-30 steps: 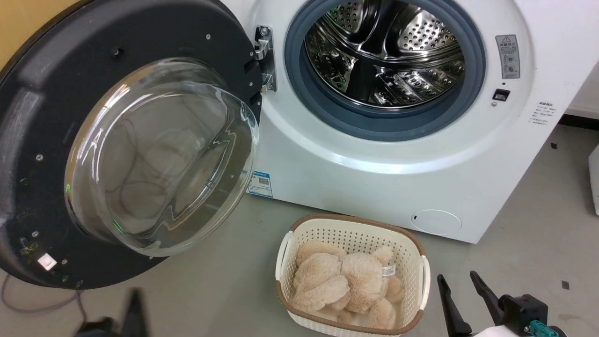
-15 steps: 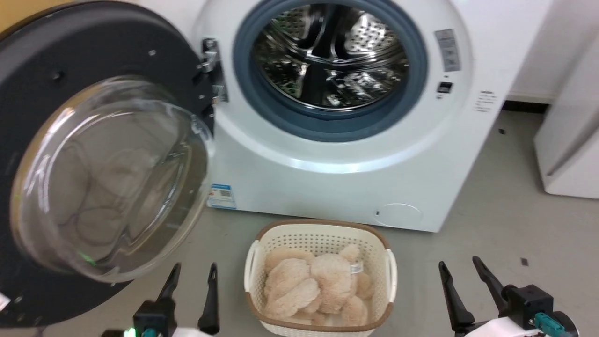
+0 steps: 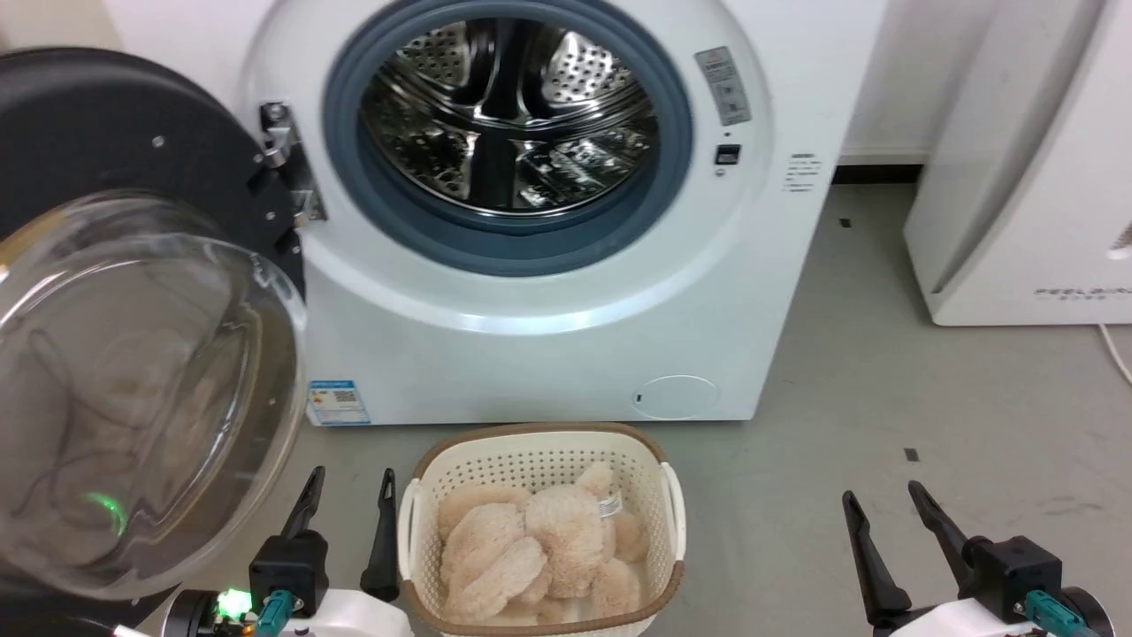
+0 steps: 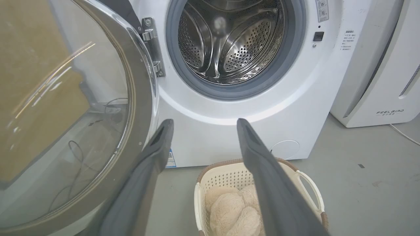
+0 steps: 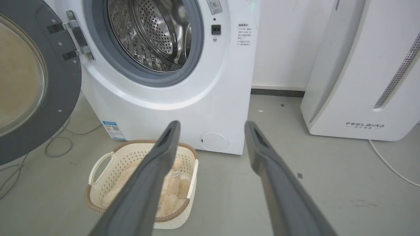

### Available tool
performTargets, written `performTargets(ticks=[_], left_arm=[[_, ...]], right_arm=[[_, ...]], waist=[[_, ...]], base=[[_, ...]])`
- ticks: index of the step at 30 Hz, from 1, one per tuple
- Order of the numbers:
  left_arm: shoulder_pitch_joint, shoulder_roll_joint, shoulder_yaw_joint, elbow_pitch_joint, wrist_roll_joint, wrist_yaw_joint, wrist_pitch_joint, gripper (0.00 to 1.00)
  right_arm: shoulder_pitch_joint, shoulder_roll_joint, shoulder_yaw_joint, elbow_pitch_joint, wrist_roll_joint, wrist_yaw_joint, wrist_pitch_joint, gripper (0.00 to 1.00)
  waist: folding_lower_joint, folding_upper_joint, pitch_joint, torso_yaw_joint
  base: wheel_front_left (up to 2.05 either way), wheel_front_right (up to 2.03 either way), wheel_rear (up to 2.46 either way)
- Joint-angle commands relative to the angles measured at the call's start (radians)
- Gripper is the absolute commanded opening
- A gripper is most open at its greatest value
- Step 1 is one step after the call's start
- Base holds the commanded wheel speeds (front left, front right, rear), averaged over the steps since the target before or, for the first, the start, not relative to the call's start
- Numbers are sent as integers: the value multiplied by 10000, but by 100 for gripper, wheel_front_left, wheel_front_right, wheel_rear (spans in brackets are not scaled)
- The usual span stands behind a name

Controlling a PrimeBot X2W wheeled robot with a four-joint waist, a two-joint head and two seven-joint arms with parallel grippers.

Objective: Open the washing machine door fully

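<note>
The white washing machine (image 3: 548, 354) stands ahead with its steel drum (image 3: 508, 124) exposed. The black washing machine door (image 3: 106, 133) hangs swung wide on its left hinge, its glass bowl (image 3: 133, 380) bulging toward me. My left gripper (image 3: 349, 482) is open and holds nothing, low on the floor side, just right of the glass bowl and apart from it. In the left wrist view the left gripper (image 4: 204, 122) points at the washing machine (image 4: 295, 98), with the door (image 4: 141, 98) at its left. My right gripper (image 3: 883, 492) is open and holds nothing at the lower right; the right gripper (image 5: 212, 123) faces the washing machine (image 5: 197, 108) and the door (image 5: 65, 82).
A cream basket (image 3: 539, 447) holding a beige plush toy (image 3: 531, 548) sits on the floor between my grippers, just before the machine. A white FEELBIRD appliance (image 3: 1017, 177) stands to the right. Cables (image 5: 55, 144) lie on the floor under the door.
The head camera has swung, so the machine now sits further left and lower. My left gripper has risen into view and spread its fingers open. The right gripper stays open.
</note>
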Motion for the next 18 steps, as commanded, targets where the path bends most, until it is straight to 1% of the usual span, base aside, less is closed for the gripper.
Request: performTargets(ticks=[1,7,16,17,18], left_arm=[[-62,61,14,37,-18,57,-28,100],[-3,89,48,207,-147,84,13,100],[-24,126,-29,336,-267,30,66,100],[1,93,-13,320,-215,24,50,0],[1,90,-8,319,-214,23,51,0]], right_arm=[[89,28,-6,-48,-27,-7,32,100],[113,28,17,-30,-4,-7,46,100],[113,28,29,26,61,-7,-5,100],[13,0,19,19,12,0,36,0],[10,0,16,18,12,0,39,0]], waist=[[0,0,-24,-82],[0,0,-87,-225],[0,0,-97,-222],[0,0,-97,-224],[0,0,-97,-224]], base=[[0,0,0],[0,0,0],[0,0,0],[0,0,0],[0,0,0]])
